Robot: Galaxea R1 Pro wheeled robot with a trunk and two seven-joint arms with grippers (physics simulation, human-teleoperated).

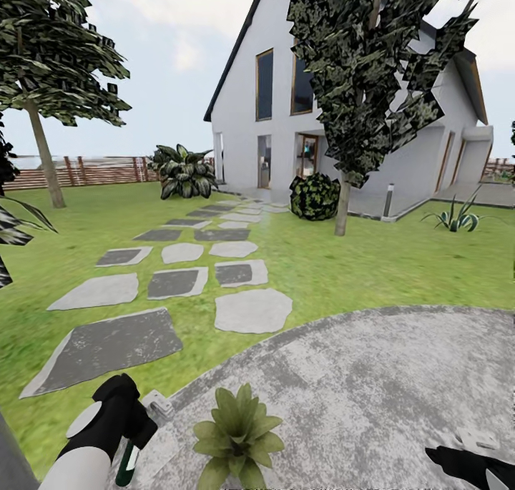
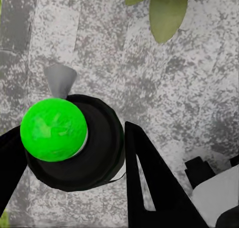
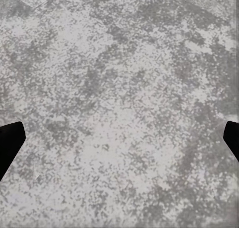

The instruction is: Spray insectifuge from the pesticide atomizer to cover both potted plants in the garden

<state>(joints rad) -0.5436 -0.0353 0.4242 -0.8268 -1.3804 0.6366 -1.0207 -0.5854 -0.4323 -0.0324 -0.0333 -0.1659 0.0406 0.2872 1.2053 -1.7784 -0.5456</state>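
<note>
Beside a potted plant (image 1: 238,433), left gripper (image 2: 74,153) clamps the pesticide atomizer (image 2: 74,140) (right gripper (image 3: 119,140) gapes, empty).

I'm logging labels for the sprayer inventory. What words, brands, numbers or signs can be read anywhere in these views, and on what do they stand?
None can be read.
Dark-green atomizer bottle held in the left gripper: no legible label.
White gabled house: no number or sign.
Grey stone patio: bare, no markings.

Ahead of you a white house (image 1: 343,111) stands behind a dark tree (image 1: 372,68). Stepping stones (image 1: 179,282) lead toward it, past a round bush (image 1: 313,197) and a leafy shrub (image 1: 182,172).
</note>
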